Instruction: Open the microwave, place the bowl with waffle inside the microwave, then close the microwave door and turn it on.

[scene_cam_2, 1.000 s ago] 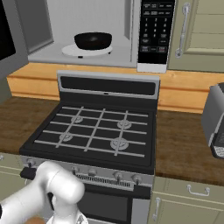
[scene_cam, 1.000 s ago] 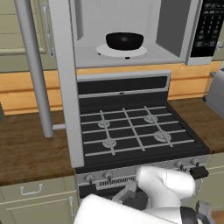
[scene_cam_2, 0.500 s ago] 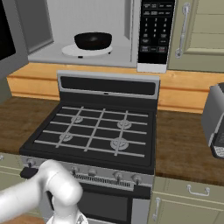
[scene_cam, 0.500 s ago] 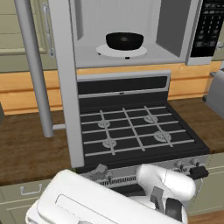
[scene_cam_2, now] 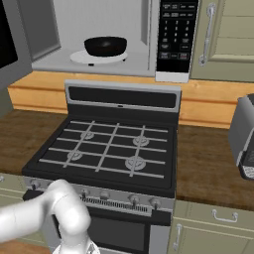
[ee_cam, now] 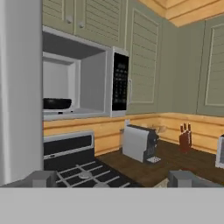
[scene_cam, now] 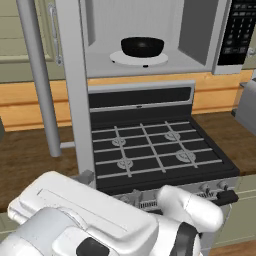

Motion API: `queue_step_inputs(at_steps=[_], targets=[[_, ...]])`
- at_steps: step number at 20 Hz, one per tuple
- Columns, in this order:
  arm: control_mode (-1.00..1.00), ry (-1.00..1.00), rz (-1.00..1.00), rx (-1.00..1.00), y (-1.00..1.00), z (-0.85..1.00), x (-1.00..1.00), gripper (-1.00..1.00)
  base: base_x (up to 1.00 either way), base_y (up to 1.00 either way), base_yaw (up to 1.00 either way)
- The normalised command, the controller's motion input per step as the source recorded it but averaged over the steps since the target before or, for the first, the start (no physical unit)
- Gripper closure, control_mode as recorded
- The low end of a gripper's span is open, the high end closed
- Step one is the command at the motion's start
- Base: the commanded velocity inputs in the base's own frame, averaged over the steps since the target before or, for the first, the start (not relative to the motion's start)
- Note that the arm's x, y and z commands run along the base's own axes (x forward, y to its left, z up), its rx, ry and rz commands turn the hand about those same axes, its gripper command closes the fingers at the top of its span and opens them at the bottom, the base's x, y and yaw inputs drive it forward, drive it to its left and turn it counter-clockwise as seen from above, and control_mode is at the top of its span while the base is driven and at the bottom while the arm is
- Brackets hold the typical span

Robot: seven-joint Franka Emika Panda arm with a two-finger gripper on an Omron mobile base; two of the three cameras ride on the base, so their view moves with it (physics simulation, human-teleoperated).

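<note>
Pincer [ee_cam: 111,180]: two grey finger tips [ee_cam: 41,178] at the bottom of the hand view, spread fully apart, nothing between them, nothing touched. Aimed level across the kitchen toward the silver-grey boxy microwave [ee_cam: 94,83] and the wooden counter [ee_cam: 175,164] to its right.

Small shallow round black bowl [scene_cam: 142,46]: seated upright on the white round turntable plate [scene_cam: 138,58], inside the open microwave cavity. Same bowl in the right base view [scene_cam_2: 105,45] and, small and dark, in the hand view [ee_cam: 57,103]. Orange waffle: hidden by the bowl wall, not discernible from any angle.

Wide silver-framed microwave door [scene_cam: 70,85]: swung fully open to the left, seen edge-on in the left base view, with long grey tubular bar handle [scene_cam: 40,80] standing in front of it. Top and bottom of door cut off by the frame and by the white arm [scene_cam: 100,220]. In the right base view, only a dark slice of the door's glass [scene_cam_2: 7,34] at the left edge.

Dark button keypad panel [scene_cam_2: 173,34]: right of the cavity; button legends too small to read.

Black gas stove with grates [scene_cam_2: 109,151]: directly below the microwave; front knobs partly covered by the arm in both base views.

Silver coffee machine and dark knife block [ee_cam: 185,139]: on the counter right of the stove, well apart from the pincer.
</note>
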Motion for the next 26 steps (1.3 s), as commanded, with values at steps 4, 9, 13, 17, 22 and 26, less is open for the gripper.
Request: queue_step_inputs(at_steps=[4,9,13,17,22,26], targets=[[-1.0,0.0,0.0,-0.15,0.05,-0.4,0.61,-1.0,0.0,0.0,0.0],[-1.0,0.0,-0.04,-0.24,0.16,-0.12,0.35,-1.0,0.0,0.0,0.0],[-1.0,0.0,-0.05,-0.24,0.14,0.0,0.24,-1.0,0.0,0.0,0.0],[-1.0,-0.04,-0.04,-0.19,0.14,-0.1,0.11,-1.0,0.0,0.0,0.0],[-1.0,-0.21,-0.01,-0.12,0.41,-0.26,-0.07,-1.0,0.0,0.0,0.0],[-1.0,-0.17,0.02,-0.07,0.34,-0.42,-0.05,-1.0,0.0,0.0,0.0]])
